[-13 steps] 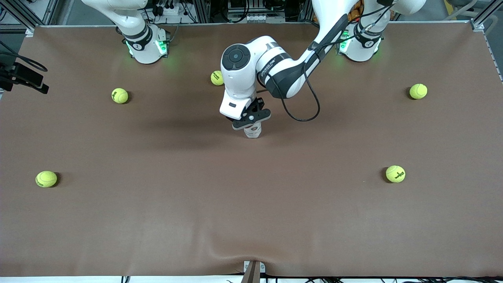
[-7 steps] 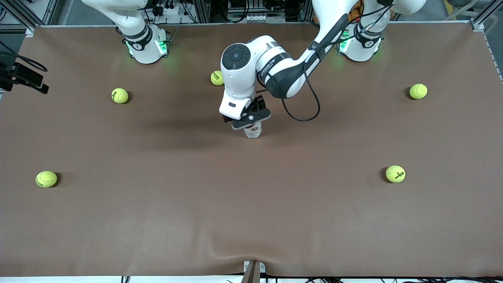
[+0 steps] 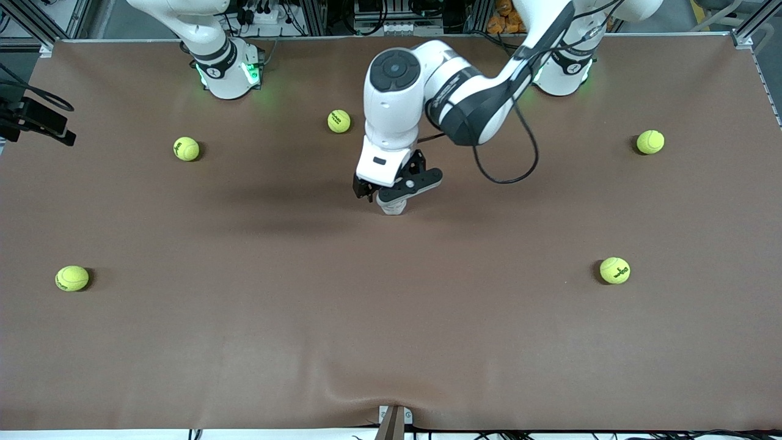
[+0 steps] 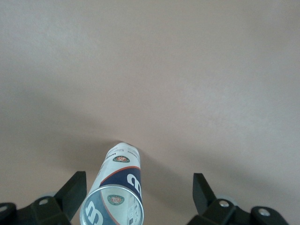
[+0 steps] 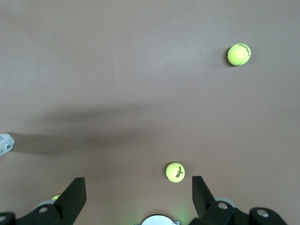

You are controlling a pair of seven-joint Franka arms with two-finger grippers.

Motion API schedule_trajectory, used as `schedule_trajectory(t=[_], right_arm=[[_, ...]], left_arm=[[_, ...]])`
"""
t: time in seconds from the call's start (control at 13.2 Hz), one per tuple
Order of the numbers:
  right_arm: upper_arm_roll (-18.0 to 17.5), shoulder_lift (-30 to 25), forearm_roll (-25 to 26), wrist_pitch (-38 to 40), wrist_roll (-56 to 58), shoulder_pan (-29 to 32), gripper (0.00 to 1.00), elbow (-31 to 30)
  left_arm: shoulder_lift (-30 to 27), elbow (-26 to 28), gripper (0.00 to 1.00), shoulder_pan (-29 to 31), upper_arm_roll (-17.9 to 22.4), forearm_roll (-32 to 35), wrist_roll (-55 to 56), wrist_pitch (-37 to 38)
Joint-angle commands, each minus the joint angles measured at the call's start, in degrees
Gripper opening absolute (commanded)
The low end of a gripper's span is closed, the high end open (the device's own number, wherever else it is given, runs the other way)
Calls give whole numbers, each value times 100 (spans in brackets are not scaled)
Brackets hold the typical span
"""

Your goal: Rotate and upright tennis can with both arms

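Left tool point(image 4: 137, 192) open over seemingly upright tennis can point(image 4: 117, 192)

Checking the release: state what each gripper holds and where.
Nothing is held. The left gripper is open above the upright can; the right gripper waits open.

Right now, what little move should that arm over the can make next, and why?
Probably lift straight up and away. The tennis can stands upright on the table, and the left gripper above it is open, its fingers apart from the can. The right gripper waits, open.

five tennis balls point(image 3: 339, 121) scattered on brown table point(image 3: 244, 342)
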State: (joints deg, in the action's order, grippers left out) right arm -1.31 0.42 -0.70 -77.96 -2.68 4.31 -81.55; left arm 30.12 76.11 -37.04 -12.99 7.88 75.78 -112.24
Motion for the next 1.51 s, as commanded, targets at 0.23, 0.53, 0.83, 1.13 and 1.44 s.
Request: schedule_trajectory(t=[0.23,0.53,0.83,1.13,1.44], right_arm=[[-89,-25,-62,44,4,114,100,51],[-89,-25,-62,44,4,114,100,51],[-89,-25,-62,44,4,105,100,51],[-89,-25,-62,44,4,105,100,51],[-89,-25,-62,53,4,105,100,51]], left_arm=[[-506,-9,100,636,-46,-14,-1247,369],[-682,0,100,1391,-19,-339,-2653,502],[-796,35,100,2016,-28,-568,-3374,545],[-771,131,100,2690,-132,-568,-4123,703],[-980,114,100,3335,-292,-577,-4807,1071]])
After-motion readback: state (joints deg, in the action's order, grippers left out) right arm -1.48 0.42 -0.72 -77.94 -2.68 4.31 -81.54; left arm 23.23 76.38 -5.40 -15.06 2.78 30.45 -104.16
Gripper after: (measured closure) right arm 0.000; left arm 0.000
